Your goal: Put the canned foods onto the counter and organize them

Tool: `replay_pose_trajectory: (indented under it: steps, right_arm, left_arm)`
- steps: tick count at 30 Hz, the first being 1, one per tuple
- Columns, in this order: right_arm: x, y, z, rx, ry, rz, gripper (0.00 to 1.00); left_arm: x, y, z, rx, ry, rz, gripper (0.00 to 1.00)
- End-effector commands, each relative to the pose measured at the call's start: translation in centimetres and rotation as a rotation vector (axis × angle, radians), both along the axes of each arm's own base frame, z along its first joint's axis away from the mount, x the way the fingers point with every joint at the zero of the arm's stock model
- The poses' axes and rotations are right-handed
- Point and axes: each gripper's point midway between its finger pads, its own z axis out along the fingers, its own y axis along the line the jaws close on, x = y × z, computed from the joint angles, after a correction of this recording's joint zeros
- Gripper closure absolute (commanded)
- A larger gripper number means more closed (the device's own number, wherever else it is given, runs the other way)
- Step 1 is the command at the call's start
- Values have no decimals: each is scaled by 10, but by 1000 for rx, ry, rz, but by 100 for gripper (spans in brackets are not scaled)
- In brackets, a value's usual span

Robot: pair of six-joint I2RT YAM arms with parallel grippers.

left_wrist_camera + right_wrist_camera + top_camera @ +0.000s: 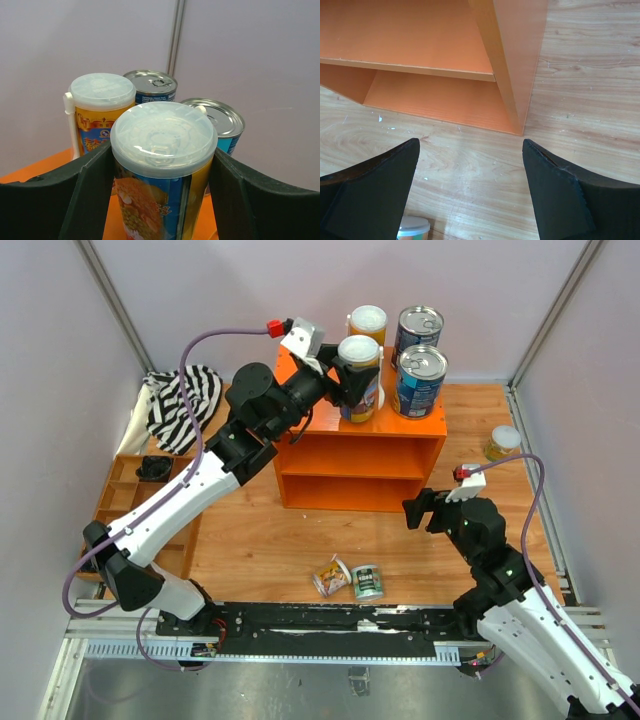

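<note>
The orange counter (330, 450) stands mid-table. On its top are a tall yellow-and-blue can (368, 325) and two wide blue cans (418, 332) (420, 380). My left gripper (345, 380) is shut on a second tall yellow-and-blue can (360, 375), upright at the top's front middle. In the left wrist view the fingers (92, 185) flank this can (162, 170). My right gripper (420, 510) is open and empty over the table by the counter's lower right corner (515, 125). Two small cans (332, 575) (368, 582) lie near the front edge. A small yellow can (503, 443) stands at the right.
A brown compartment tray (130, 490) lies at the left with a black item (152, 468) in it. A striped cloth (185, 400) sits behind it. One small can's lid (412, 229) shows by my right gripper's left finger. Walls close in on three sides.
</note>
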Motion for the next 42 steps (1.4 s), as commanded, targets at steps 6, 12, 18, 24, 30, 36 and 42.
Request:
replay_pose_trajectory:
  steps: [6, 12, 18, 24, 30, 36, 42]
  right_arm:
    - [-1, 6, -6, -1, -3, 25, 16]
    - [1, 7, -8, -2, 0, 25, 16]
    - [1, 7, -11, -7, 5, 26, 15]
    - [2, 9, -13, -7, 9, 29, 15]
    - [2, 9, -12, -3, 8, 29, 15]
    - [1, 9, -10, -2, 6, 31, 15]
    - [0, 8, -8, 0, 4, 28, 15]
  left_arm:
    - [-11, 10, 47, -125, -172, -12, 100]
    - [-7, 6, 39, -110, -186, -6, 100]
    - [0, 8, 29, -87, -190, 31, 88]
    - [2, 8, 18, -54, -192, 39, 61]
    - [1, 7, 16, -40, -193, 37, 26]
    - [0, 9, 19, -44, -194, 41, 8]
    - [-6, 18, 28, -61, -205, 54, 4]
